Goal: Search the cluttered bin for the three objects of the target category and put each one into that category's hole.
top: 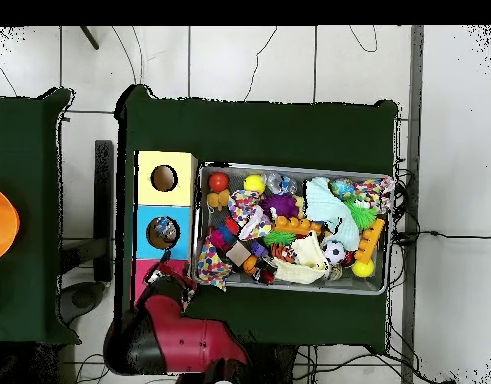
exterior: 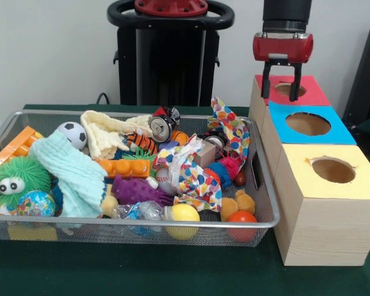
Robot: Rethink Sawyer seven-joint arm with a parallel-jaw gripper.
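Observation:
The wire mesh bin [exterior: 12, 117] is full of toys and cloths; it also shows in the overhead view [top: 384, 290]. One crushed clear bottle with a blue label [exterior: 135, 213] lies against the bin's front wall, next to a yellow ball, and also shows in the overhead view [top: 278, 183]. I see no other such bottle in the bin; the clutter may hide them. My gripper [exterior: 279, 87] hangs over the hole of the red-topped box [exterior: 308, 95], outside the bin. Its fingers are apart with nothing between them. In the overhead view my arm [top: 179, 330] covers the gripper.
Three wooden boxes with holes stand in a row beside the bin: red-topped, blue-topped [exterior: 333, 129] and yellow-topped [exterior: 364, 182]. A crushed metal can with a silver top [exterior: 163, 126] lies at the bin's back. A patterned cloth [exterior: 191, 176], a mint cloth [exterior: 74, 172] and balls fill the bin.

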